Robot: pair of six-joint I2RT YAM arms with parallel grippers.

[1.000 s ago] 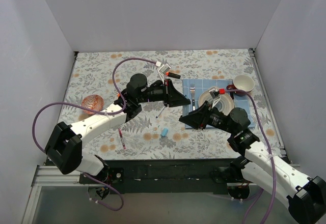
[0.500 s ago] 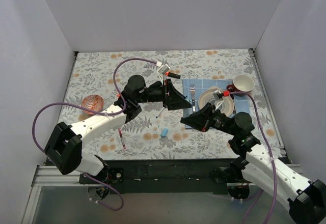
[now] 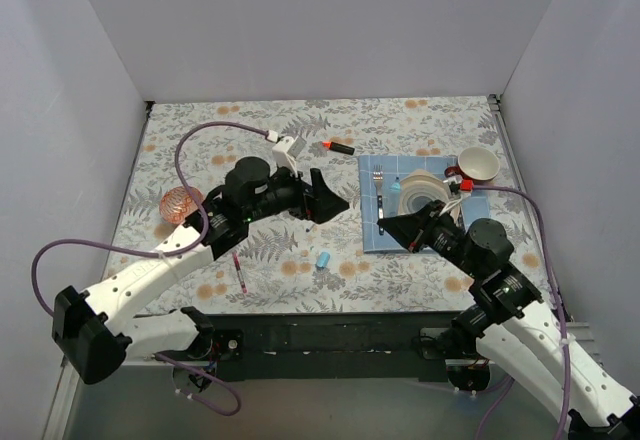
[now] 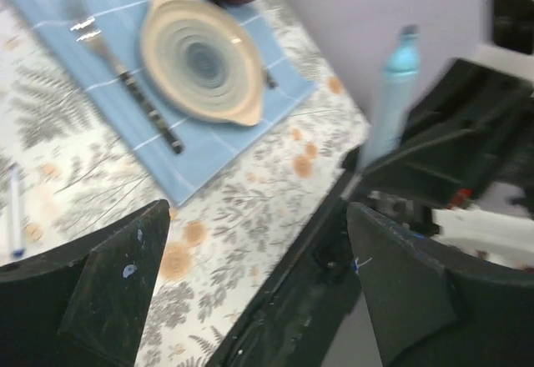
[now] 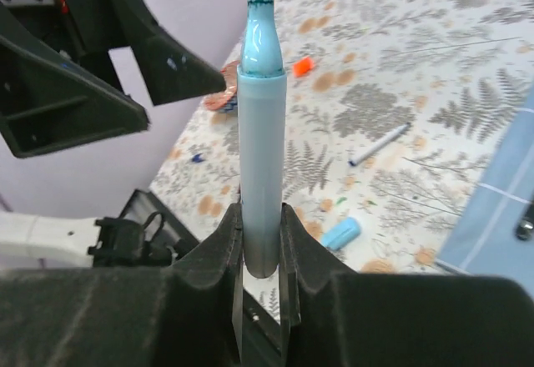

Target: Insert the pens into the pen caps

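Observation:
My right gripper [image 5: 260, 213] [image 3: 390, 222] is shut on the lower end of the chunky light-blue marker [image 5: 260, 125] [image 3: 396, 192], which stands uncapped with its tip up. My left gripper [image 3: 328, 200] [image 4: 259, 208] is open and empty, with the marker [image 4: 390, 100] to its right. On the table lie a light-blue cap [image 3: 323, 259] [image 5: 340, 233], a thin white pen [image 5: 380, 144], a maroon pen [image 3: 240, 275], a black marker with an orange-red end [image 3: 340, 147], an orange-red cap [image 5: 303, 67] and a dark-blue cap [image 5: 193, 158].
A blue placemat [image 3: 372, 235] carries a plate [image 3: 425, 188] and a fork [image 3: 379, 195], with a red mug [image 3: 478, 164] behind it. A copper-coloured bowl [image 3: 178, 203] sits at the left. Pale grey walls close in three sides.
The left gripper opened, let go of the light-blue marker and drew back left. The right gripper shut on the marker and pulled back right with it.

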